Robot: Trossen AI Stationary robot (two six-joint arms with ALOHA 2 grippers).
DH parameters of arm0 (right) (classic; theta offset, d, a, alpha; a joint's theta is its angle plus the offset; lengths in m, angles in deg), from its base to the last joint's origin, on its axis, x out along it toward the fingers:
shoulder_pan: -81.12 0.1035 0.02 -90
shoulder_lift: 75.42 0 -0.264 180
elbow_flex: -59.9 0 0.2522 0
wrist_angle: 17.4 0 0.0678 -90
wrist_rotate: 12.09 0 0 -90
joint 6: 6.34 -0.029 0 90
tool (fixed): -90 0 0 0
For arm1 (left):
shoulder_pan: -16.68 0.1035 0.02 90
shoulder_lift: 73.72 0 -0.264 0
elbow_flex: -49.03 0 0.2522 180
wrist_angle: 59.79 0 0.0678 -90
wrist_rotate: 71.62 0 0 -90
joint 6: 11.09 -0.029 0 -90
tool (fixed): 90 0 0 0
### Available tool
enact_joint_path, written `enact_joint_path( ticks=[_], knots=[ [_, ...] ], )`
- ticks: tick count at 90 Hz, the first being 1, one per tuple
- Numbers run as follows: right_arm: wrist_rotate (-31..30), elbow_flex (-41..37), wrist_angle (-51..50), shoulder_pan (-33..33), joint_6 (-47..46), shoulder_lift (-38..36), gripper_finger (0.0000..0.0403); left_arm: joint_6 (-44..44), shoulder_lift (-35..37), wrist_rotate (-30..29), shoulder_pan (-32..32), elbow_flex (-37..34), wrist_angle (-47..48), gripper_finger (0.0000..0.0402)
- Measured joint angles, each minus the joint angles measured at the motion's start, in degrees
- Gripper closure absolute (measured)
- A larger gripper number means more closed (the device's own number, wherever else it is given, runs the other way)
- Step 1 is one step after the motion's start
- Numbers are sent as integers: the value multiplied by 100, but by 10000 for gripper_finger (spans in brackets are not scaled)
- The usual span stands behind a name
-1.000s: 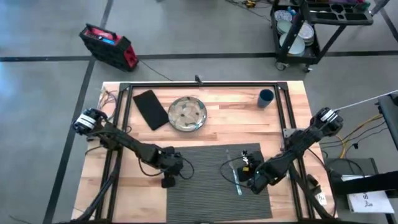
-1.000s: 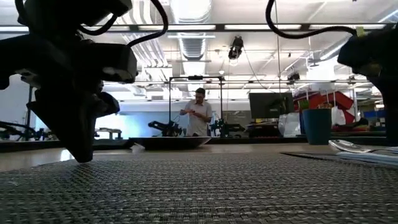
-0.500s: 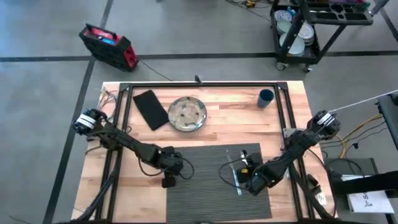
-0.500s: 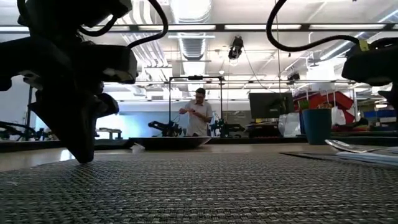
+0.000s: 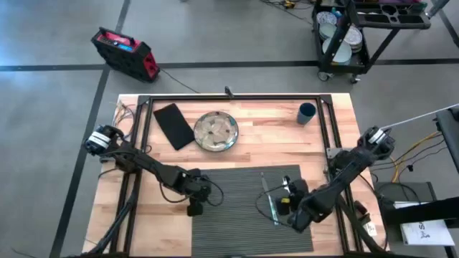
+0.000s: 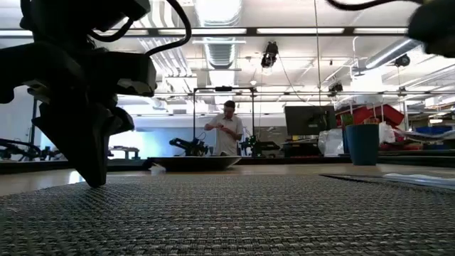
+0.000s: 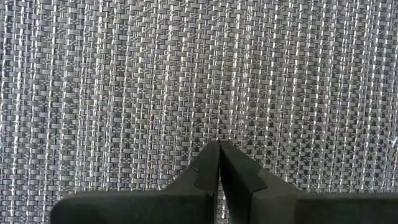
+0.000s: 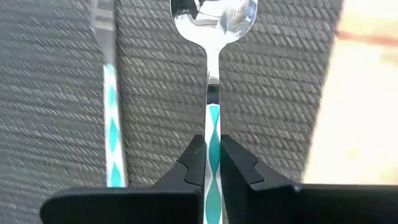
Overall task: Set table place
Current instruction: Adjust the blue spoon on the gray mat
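Note:
A dark grey ribbed placemat (image 5: 251, 208) lies on the wooden table (image 5: 251, 147), at its near middle. My left gripper (image 5: 193, 208) stands shut at the mat's left edge, pointing down. Over the mat's right part, my right gripper (image 5: 285, 204) is shut on a spoon (image 8: 213, 74) with a teal-and-white handle. A second utensil with a teal handle (image 8: 107, 93) lies flat on the mat beside it. A metal plate (image 5: 216, 131), a black napkin (image 5: 173, 125) and a blue cup (image 5: 307, 112) rest on the table's far part. My left gripper touches the placemat's weave (image 7: 217, 134) with the tips of its shut fingers, coming from above, near the mat's left edge (image 6: 92, 183). My right gripper pinches the spoon's handle (image 8: 213, 127) between its two fingers, which lie along the handle. The bowl (image 8: 214, 15) points forward beyond the fingertips, facing up. The spoon hangs clear above the placemat.
A black tube frame (image 5: 229, 98) runs along the table's edges. Bare wood lies between the placemat and the plate. A red and black case (image 5: 125, 51) and a cart of dishes (image 5: 358, 32) stand on the floor behind the table. A person (image 6: 227, 128) stands far off.
My right gripper has gone up with the spoon, rising almost out of the low view. The spoon's bowl, which lay low over the mat's right side, has been lifted clear. The other utensil has stayed on the mat.

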Motion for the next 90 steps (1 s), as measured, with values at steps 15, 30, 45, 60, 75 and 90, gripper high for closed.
enact_joint_path(
  ticks=[15,30,45,60,75,90],
  knots=[
    [208,-201,-12,117,-247,0,400,2,0,-4,0,0,-7,402],
    [190,-366,72,62,-245,0,400,2,0,-39,0,0,-32,402],
    [148,-708,471,25,-243,0,400,2,0,-39,0,0,-33,402],
    [142,-1032,1110,12,-245,0,400,10,0,-39,0,0,-31,402],
    [117,-1101,1229,12,-247,-9,400,28,0,-39,0,0,-31,402],
    [103,-1101,1238,14,-195,-9,381,44,2,-39,0,0,-30,402]
  ],
)
